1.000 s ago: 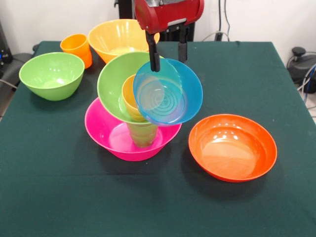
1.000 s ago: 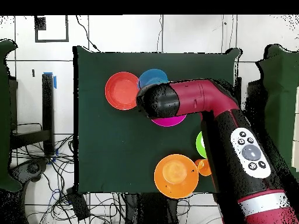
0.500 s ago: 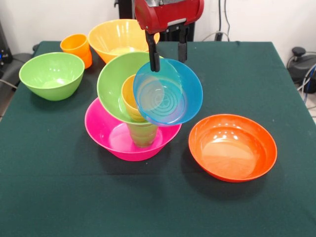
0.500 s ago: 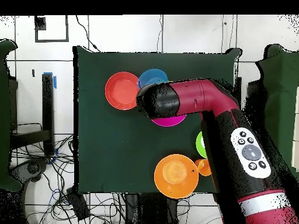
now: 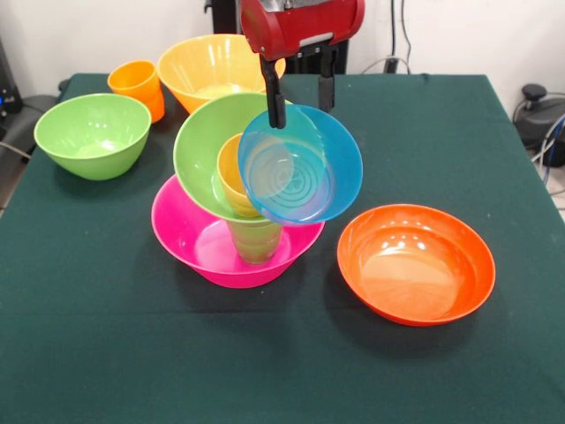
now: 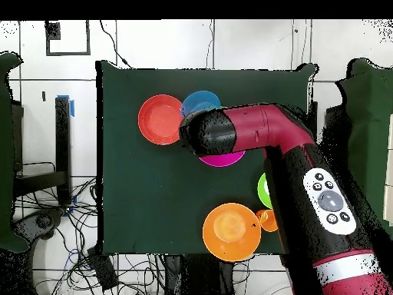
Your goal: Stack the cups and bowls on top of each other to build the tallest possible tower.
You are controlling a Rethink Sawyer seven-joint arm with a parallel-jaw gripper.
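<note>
The table, covered in dark green cloth, carries all items. The red and black arm reaches across it from the base side in the overhead view and covers most of the stack there.

The tower stands near the table's middle. Its base is the large pink bowl, resting upright on the cloth. A green cup stands inside it. On that cup sits a light green bowl, tilted steeply so its opening faces the front camera, with a yellow cup lying inside it.

The translucent blue bowl is tilted likewise, against the front of the tilted green bowl. The gripper straddles its upper rim, one finger in front of the rim and one behind; the fingers stand wide apart and do not clamp the rim.

The red-orange bowl sits upright beside the tower, apart from it. At the far side stand the orange bowl, a second light green bowl and the orange cup, the cup just beside the orange bowl.
</note>
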